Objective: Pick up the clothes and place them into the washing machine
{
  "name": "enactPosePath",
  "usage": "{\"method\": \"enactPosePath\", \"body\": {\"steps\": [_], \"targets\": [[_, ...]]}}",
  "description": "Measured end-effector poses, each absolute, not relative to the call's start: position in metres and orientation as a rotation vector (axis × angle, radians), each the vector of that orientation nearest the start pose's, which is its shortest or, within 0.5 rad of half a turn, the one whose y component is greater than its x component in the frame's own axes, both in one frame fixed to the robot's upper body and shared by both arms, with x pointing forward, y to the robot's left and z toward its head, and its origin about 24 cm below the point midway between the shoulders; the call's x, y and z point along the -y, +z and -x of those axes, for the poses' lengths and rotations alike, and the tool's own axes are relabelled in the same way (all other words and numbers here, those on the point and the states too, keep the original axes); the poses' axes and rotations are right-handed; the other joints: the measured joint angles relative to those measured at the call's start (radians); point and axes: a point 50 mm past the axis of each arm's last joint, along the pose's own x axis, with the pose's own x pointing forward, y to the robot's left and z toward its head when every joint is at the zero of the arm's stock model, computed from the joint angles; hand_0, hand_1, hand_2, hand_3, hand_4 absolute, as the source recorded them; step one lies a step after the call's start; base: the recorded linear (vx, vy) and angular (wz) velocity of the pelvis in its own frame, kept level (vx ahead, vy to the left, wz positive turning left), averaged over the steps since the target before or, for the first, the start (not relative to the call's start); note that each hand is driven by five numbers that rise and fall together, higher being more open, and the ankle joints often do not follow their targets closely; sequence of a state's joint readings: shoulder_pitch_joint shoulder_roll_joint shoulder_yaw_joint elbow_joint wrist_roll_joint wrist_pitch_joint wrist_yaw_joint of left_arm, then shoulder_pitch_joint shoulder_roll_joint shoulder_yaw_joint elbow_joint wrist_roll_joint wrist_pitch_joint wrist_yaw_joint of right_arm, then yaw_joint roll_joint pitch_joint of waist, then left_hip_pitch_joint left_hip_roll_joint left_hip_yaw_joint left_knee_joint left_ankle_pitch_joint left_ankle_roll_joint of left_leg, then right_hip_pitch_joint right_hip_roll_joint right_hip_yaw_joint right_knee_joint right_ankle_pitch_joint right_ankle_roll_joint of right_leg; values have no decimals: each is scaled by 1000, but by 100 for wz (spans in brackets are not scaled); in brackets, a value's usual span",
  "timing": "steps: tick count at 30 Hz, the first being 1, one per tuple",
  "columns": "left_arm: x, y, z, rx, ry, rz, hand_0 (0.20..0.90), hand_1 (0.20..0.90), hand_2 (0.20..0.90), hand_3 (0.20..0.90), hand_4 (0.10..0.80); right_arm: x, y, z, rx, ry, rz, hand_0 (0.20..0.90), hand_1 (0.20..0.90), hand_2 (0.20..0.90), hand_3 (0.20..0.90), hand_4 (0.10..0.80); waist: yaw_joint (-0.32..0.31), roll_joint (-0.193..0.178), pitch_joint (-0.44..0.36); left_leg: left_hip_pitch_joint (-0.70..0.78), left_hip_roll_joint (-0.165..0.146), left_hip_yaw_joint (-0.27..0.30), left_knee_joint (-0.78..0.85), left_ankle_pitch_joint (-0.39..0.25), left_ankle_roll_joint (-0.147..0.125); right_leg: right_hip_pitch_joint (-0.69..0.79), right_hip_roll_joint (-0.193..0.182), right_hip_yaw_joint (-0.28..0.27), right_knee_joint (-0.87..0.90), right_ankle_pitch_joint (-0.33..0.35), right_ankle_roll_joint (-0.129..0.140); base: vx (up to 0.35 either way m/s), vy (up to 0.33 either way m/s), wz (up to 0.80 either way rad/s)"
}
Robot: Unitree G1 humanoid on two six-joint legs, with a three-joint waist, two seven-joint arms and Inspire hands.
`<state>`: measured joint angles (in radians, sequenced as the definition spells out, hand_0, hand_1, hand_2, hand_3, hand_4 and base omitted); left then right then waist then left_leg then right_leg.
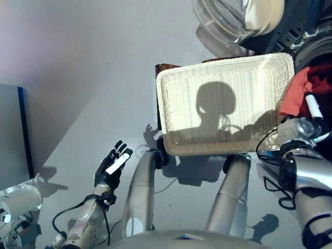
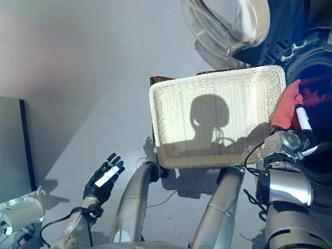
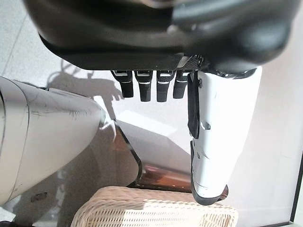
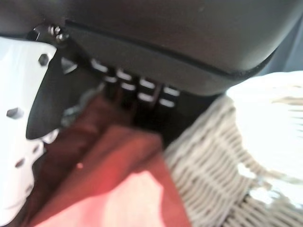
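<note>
Right wrist view shows the right hand (image 4: 128, 90) with its fingers open at red cloth (image 4: 109, 184), just beside the wicker basket (image 4: 227, 156). From the head camera, that cloth (image 1: 301, 91) hangs out beside the basket's (image 1: 171, 93) right edge, at the mouth of the washer drum (image 1: 319, 57), whose door (image 1: 228, 18) stands open. The drum lies directly beyond the open fingers, so the right arm is clearly the nearer. The basket looks empty. The left hand (image 1: 113, 167) hovers with fingers straight, well apart on the other side.
</note>
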<state>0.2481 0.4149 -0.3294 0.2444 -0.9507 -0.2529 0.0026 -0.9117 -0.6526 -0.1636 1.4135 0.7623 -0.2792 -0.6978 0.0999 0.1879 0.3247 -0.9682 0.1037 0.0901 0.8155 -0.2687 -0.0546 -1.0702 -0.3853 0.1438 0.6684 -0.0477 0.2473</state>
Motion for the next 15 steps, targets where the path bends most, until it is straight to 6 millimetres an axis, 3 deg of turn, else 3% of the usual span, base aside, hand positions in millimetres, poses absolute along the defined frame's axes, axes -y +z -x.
{"method": "enactPosePath", "body": {"steps": [15], "targets": [[-201, -48, -171, -347, 95, 510, 900, 900, 900, 900, 800, 382, 114, -315, -64, -1346, -373, 900, 900, 900, 900, 800, -1, 13, 7, 8, -3, -6, -65, 45, -10, 1, 0, -19, -28, 19, -11, 5, -9, 3]]}}
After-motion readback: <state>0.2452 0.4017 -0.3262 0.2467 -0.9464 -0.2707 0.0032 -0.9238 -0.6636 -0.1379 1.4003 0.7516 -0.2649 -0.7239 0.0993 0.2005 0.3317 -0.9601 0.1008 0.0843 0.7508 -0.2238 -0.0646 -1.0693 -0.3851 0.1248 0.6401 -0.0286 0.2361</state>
